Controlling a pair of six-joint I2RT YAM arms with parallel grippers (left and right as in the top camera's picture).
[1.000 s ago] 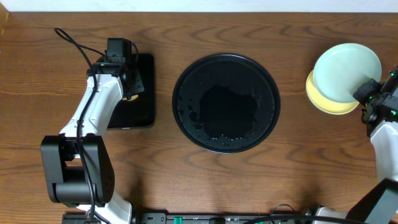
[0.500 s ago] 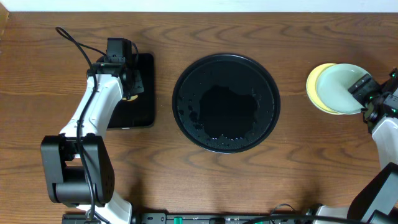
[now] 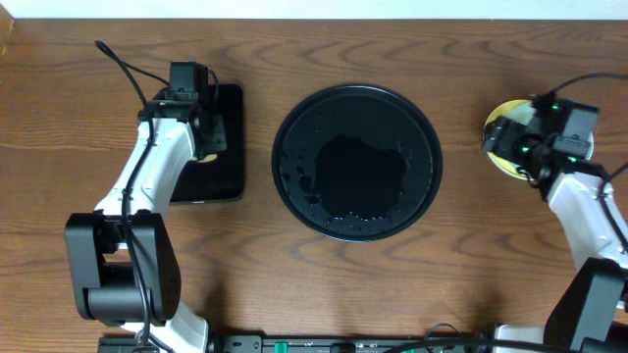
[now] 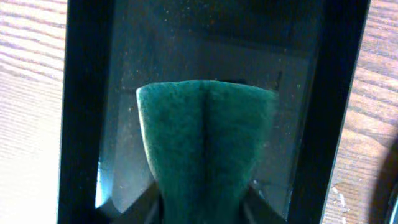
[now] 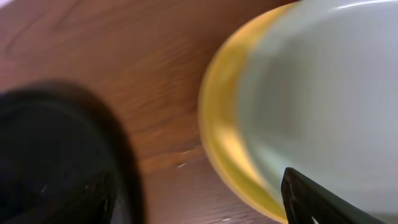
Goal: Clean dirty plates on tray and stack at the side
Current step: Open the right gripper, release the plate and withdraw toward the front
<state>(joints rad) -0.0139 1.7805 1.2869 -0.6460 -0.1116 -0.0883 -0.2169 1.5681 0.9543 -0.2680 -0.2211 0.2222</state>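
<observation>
The round black tray [image 3: 356, 98] lies mid-table, wet, with no plate on it. Two plates are stacked at the far right: a mint-blue plate [image 5: 336, 99] sits in a yellow plate [image 3: 492, 139] [image 5: 217, 124]. My right gripper [image 3: 512, 137] [image 5: 199, 202] hovers over the stack's near rim, open, with only wood and plate rim between its fingers. My left gripper [image 3: 203, 137] [image 4: 202, 214] is over the small rectangular tray and is opening to let go of a green sponge [image 4: 205, 143].
The rectangular black tray [image 3: 228, 147] [image 4: 84, 124] lies at the left under the left arm. A black cable [image 3: 123, 69] trails behind that arm. Bare wood separates the round tray from both sides.
The right gripper set the mint plate down in the yellow plate, opened, and moved over the stack. The left arm has hardly moved.
</observation>
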